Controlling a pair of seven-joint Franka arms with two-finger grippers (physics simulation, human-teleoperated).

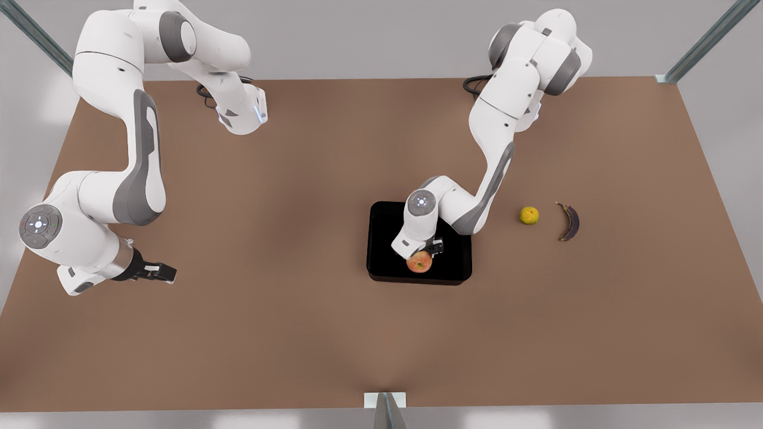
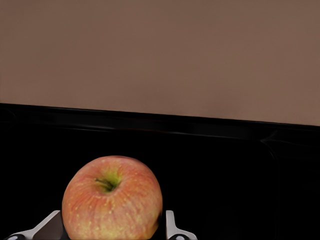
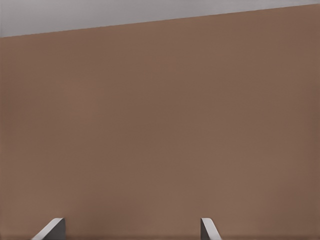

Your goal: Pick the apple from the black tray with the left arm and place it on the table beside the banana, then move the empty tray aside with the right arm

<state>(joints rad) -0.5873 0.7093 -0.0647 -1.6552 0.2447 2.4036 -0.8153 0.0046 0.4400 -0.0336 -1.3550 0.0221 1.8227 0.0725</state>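
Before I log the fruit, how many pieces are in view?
3: an apple in the black tray between the left gripper's fingers; a small yellow citrus fruit and a dark banana side by side on the table.

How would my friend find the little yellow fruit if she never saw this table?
Start at the black tray mid-table, where the left gripper straddles the apple. Look toward the front view's right. The round yellow fruit lies on bare table, just before the dark curved banana.
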